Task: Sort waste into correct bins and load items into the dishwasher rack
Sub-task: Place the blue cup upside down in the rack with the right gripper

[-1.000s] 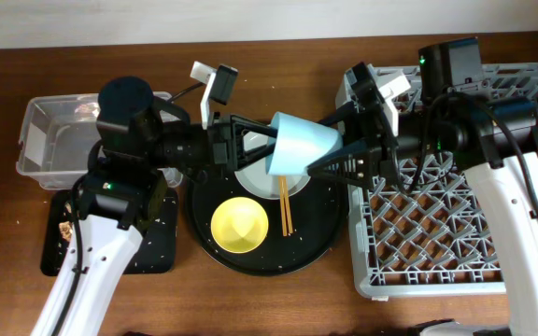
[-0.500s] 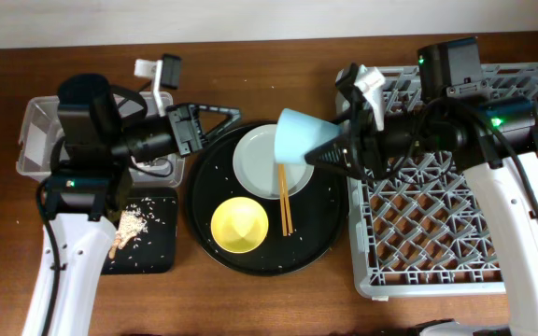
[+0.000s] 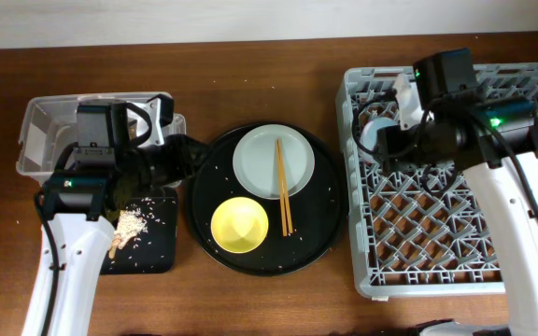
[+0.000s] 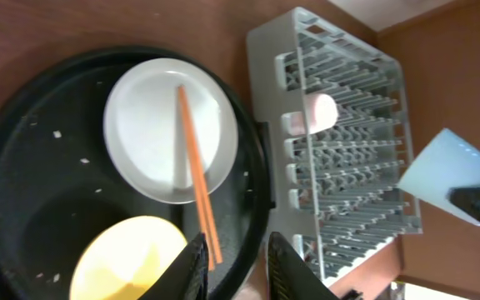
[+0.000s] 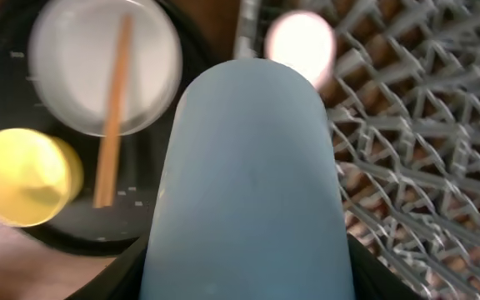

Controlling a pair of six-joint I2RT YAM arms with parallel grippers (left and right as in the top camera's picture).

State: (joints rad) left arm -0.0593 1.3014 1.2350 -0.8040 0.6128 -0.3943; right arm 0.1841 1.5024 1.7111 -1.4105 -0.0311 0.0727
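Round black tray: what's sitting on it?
A pale plate with chopsticks lying across it, a yellow bowl, and white crumbs. Whatever lies under the plate and bowl is covered.

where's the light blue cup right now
The light-blue cup is held in the right gripper, over the top-left part of the dishwasher rack in the overhead view, close to the pink cup.

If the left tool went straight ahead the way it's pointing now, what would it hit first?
The left tool would probably meet the far rim of the round black tray or the near side of the dishwasher rack, beyond the grey plate with the chopsticks; its height above them is unclear.
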